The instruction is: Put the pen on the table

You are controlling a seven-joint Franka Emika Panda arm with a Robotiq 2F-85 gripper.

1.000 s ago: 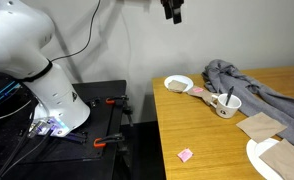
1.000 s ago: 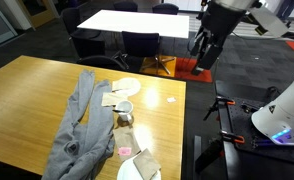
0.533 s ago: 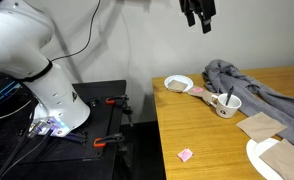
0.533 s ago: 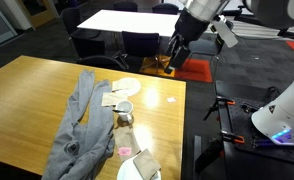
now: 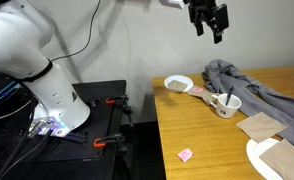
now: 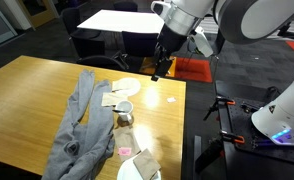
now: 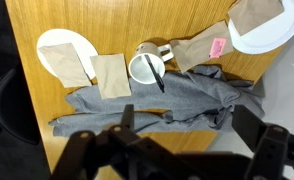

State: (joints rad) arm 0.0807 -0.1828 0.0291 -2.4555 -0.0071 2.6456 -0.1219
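The thin, straight black pen (image 7: 157, 75) stands in a small white cup (image 7: 145, 67), its upper part leaning on the rim; in an exterior view the pen (image 5: 230, 96) sticks up at a slant out of the cup (image 5: 225, 105). The cup sits on the light orange-brown wooden table (image 5: 202, 135), touching the edge of a crumpled grey cloth (image 5: 249, 82) that stretches across the tabletop in both exterior views (image 6: 75, 125). The dark 2-finger gripper (image 5: 210, 33) hangs high in the air above the far part of the table, well apart from the cup and touching nothing; its jaws stand apart with nothing between them. In the wrist view the gripper (image 7: 172, 150) shows only as a blurred dark shape along the bottom edge. 2 round white plates (image 7: 75, 38) (image 7: 277, 35) lie on the table, each partly under a brown paper napkin (image 7: 62, 62), and another napkin lies just left of the cup in that view. A small pink scrap (image 5: 185, 154) lies near the table's left edge in an exterior view. Left of the table stands a black platform with red clamps (image 5: 109, 118), carrying the white robot base (image 5: 42, 75).
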